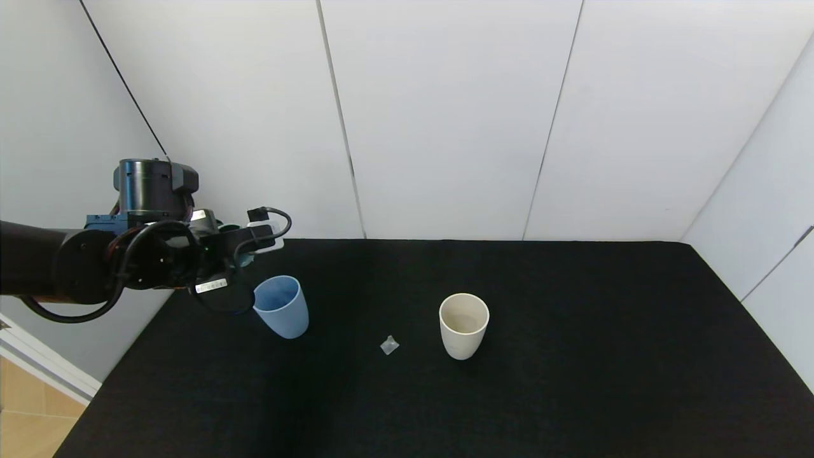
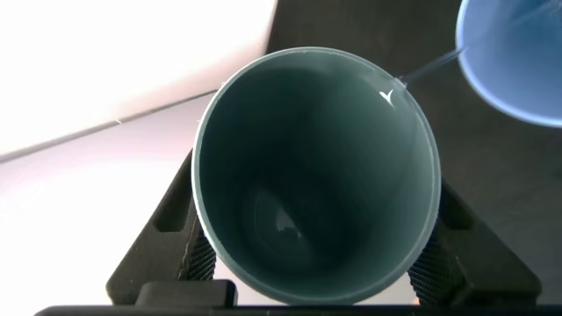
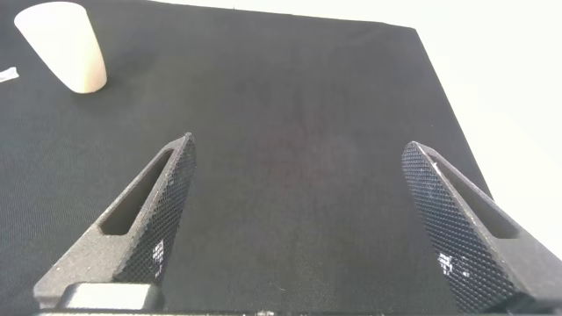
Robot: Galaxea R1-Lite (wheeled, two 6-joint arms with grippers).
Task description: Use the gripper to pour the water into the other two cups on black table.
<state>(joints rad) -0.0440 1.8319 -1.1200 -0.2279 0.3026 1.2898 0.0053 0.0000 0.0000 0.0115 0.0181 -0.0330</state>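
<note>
The left hand (image 1: 238, 254) grips a teal cup (image 2: 316, 171), tipped on its side over the blue cup (image 1: 281, 306), a thin stream of water running from its lip into the blue rim. The blue cup, tapered and matte, stands on the black desk (image 1: 572, 394). To the blue cup's right lies a small clear scrap (image 1: 389, 345), then the cream cup (image 1: 463, 325), round-based, apparently holding some water. Both cups look light, stiff and easily toppled; the teal one is best squeezed across its wall. The right hand (image 3: 307, 219) hangs wide open over the desk, right of the cream cup.
</note>
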